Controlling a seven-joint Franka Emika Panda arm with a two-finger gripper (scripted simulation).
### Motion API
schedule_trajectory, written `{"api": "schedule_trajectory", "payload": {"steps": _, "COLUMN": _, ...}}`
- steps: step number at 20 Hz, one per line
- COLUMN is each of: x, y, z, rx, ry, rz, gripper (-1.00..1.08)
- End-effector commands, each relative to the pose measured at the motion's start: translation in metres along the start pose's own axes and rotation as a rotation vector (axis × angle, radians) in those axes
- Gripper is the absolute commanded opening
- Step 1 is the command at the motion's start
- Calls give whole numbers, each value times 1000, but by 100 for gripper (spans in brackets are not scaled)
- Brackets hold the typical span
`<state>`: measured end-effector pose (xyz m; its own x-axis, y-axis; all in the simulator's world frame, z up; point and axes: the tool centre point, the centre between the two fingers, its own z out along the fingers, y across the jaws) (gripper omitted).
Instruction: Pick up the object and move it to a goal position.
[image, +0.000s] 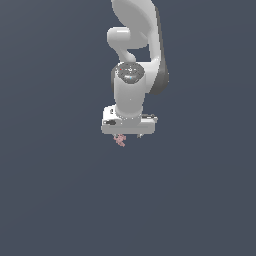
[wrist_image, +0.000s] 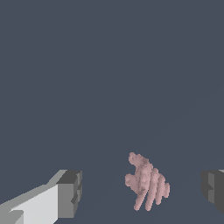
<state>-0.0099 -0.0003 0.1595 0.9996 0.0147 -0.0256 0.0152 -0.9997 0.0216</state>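
The object is a small pink knobbly cluster lying on the dark grey floor. In the wrist view it sits between my two dark fingertips, nearer the one at the frame's edge, and touches neither. My gripper is open, its fingers set wide on either side of the object. In the exterior view the white gripper hangs straight down from the arm, and most of the pink object shows under the hand's lower edge. The fingertips show there just below the hand.
A flat dark grey floor fills both views. The white arm rises from the gripper toward the top of the exterior view. No goal marker shows.
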Motion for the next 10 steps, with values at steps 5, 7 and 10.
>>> {"api": "schedule_trajectory", "payload": {"steps": 5, "x": -1, "y": 1, "z": -1, "rx": 1, "ry": -2, "rz": -9, "gripper": 100}}
{"api": "schedule_trajectory", "payload": {"steps": 7, "x": -2, "y": 2, "z": -3, "rx": 1, "ry": -4, "rz": -21, "gripper": 100}}
{"api": "schedule_trajectory", "payload": {"steps": 10, "x": -3, "y": 3, "z": -5, "rx": 2, "ry": -7, "rz": -34, "gripper": 100}}
